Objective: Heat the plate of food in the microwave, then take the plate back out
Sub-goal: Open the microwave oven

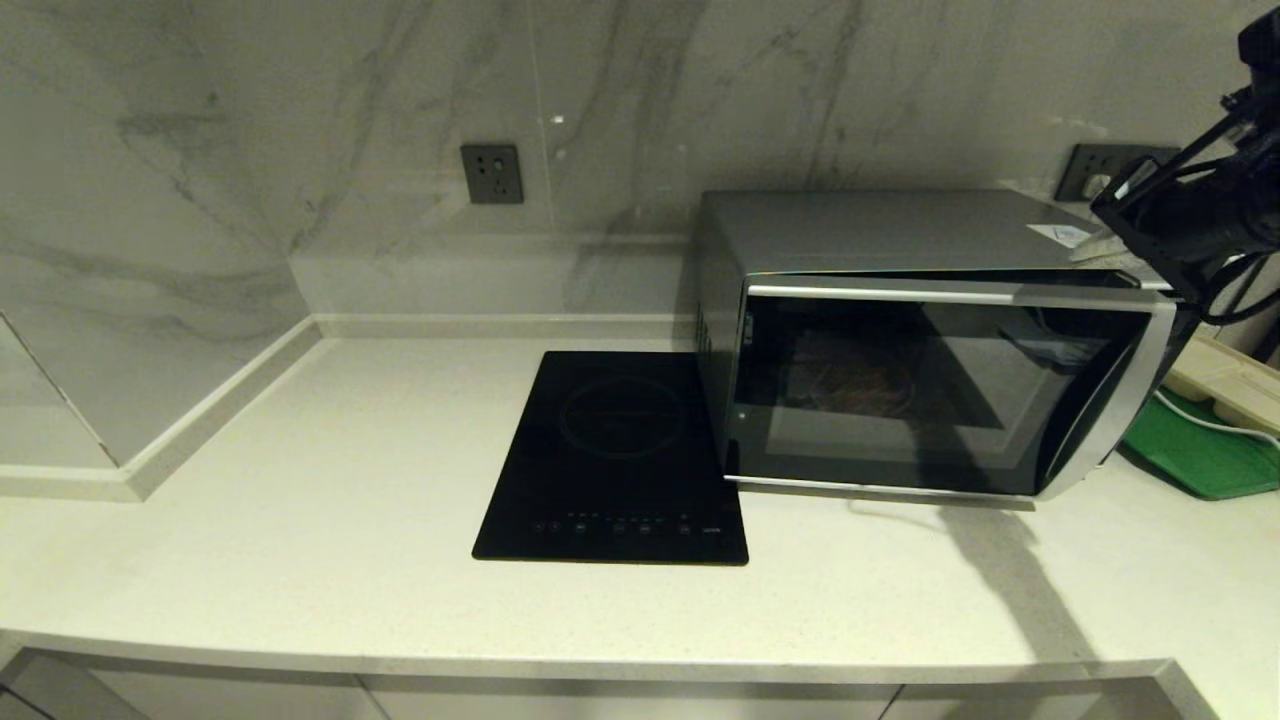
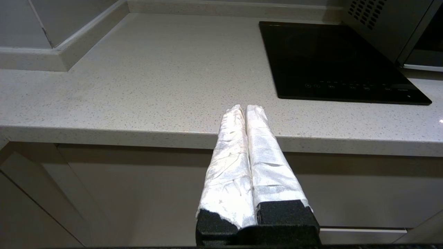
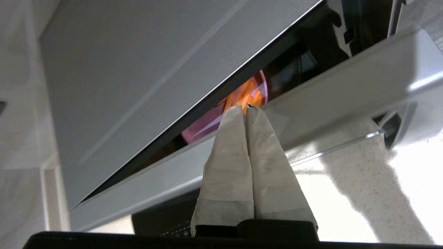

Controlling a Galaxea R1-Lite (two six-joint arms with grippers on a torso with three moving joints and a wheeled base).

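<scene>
The silver microwave (image 1: 900, 235) stands at the back right of the counter. Its dark glass door (image 1: 930, 390) is slightly ajar, swung out on the handle side (image 1: 1130, 400). The plate of food (image 3: 204, 128), lilac with orange sticks (image 3: 244, 95), lies inside and shows through the gap above the door; through the glass it is a dim shape (image 1: 860, 385). My right arm (image 1: 1200, 220) hovers at the microwave's upper right corner. My right gripper (image 3: 246, 107) is shut and empty, its tips close to the door's top edge. My left gripper (image 2: 245, 108) is shut and empty, parked low before the counter's front edge.
A flat black induction hob (image 1: 615, 455) lies just left of the microwave. A green tray (image 1: 1200, 450) and a cream power strip (image 1: 1225, 380) sit to the microwave's right. The marble wall carries sockets (image 1: 491, 173). A raised ledge (image 1: 220, 400) borders the counter's left.
</scene>
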